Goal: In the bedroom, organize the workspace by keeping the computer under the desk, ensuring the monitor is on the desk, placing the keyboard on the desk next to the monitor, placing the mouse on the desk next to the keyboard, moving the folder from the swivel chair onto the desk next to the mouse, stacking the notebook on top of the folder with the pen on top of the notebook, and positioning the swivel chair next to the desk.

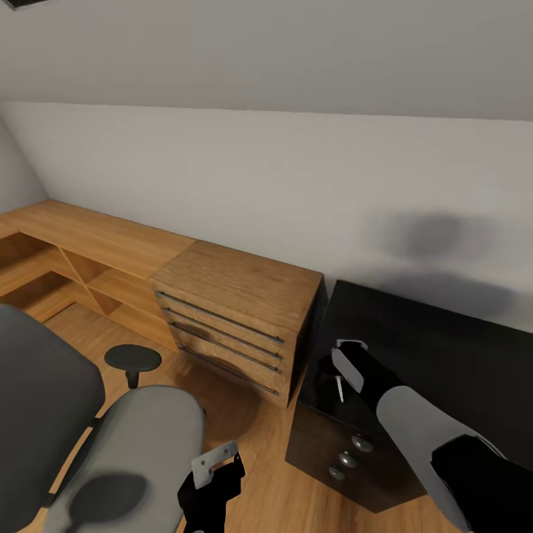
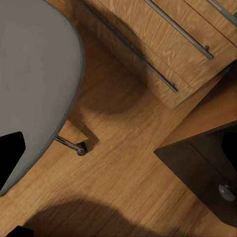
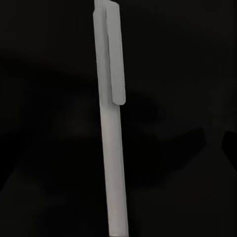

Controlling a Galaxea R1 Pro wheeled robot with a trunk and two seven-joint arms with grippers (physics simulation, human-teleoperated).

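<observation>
Found the left fingers (image 1: pixel 222 481) nearest, low over the light wooden floor (image 1: pixel 259 474), just beside the front edge of the grey padded seat of the swivel chair (image 1: pixel 141 444). Could not tell from the dark shape how far apart they stood, nor made out anything between them. In the left wrist view, saw below them the seat's rounded edge (image 2: pixel 34 74), a chrome leg ending in a small black castor (image 2: pixel 81 148), and bare floorboards (image 2: pixel 118 187).

Across the floor from those fingers, noted the black drawer unit with round silver knobs (image 1: pixel 348 459), carrying the glossy black tabletop (image 1: pixel 437 348).

Found the right fingers (image 1: pixel 346 369) over the near corner of that tabletop, with the thin white pen (image 1: pixel 339 387) touching or just under their tips. In the right wrist view, saw the pen (image 3: pixel 111 123) running lengthwise, clip uppermost, against the black surface. Could not tell whether clamped on the pen or merely poised beside it.

Farther than both sets of fingers, between chair and drawer unit, noted a light wood dresser with long dark handles (image 1: pixel 237 311), close beside the black unit. Beyond that, off toward the left fingers' side, low open wooden shelving (image 1: pixel 74 259) along a plain pale wall (image 1: pixel 266 170).
</observation>
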